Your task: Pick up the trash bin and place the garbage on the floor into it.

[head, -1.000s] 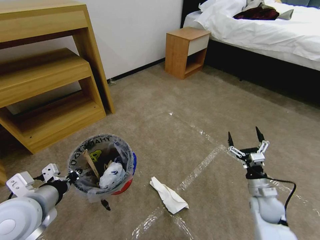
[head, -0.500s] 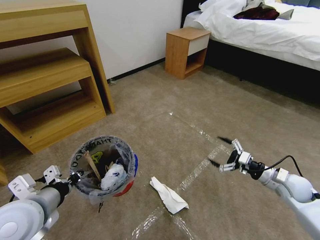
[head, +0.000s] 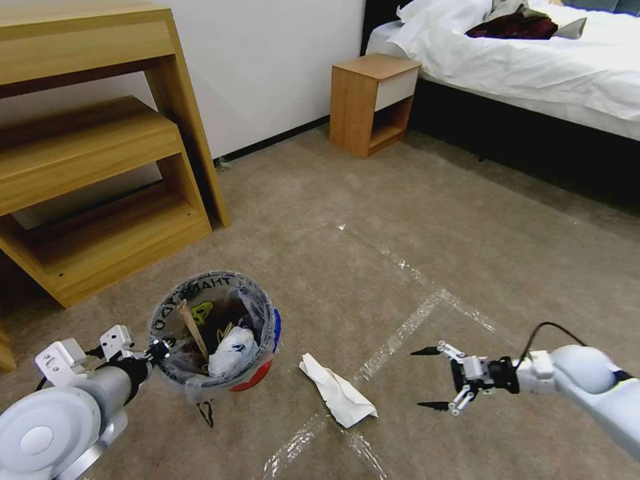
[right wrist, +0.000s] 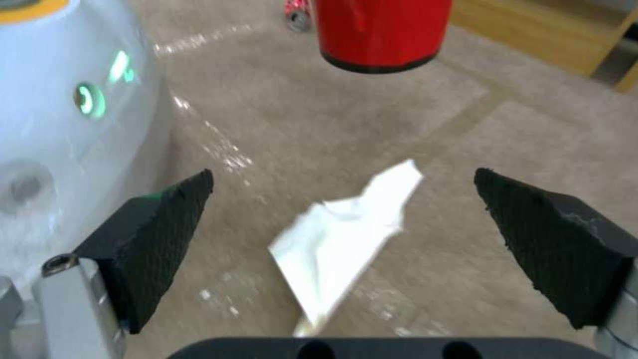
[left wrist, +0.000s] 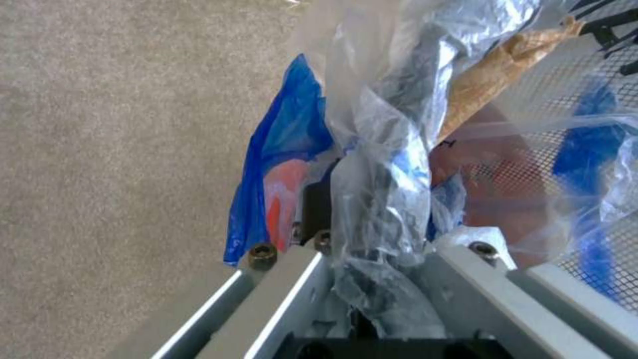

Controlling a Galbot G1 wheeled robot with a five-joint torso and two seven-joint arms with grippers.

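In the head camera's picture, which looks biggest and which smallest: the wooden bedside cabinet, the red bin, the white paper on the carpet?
Largest to smallest, as they look:
1. Trash bin, held by the left gripper.
2. Bedside cabinet, clearly smaller; it stands farther away.
3. White paper, clearly smallest.

Left arm low in the bottom-left corner of the head view, grey elbow joint up close, forearm reaching toward frame centre. Left gripper [head: 159, 348] clamped tight, fingers pinched together. Right arm coming in from the lower-right edge, lying nearly level, wrist pointing toward the middle of the frame. Right gripper [head: 427, 378] spread wide, black fingertips [right wrist: 159, 229] well apart, one above the other, cable looped over the wrist.
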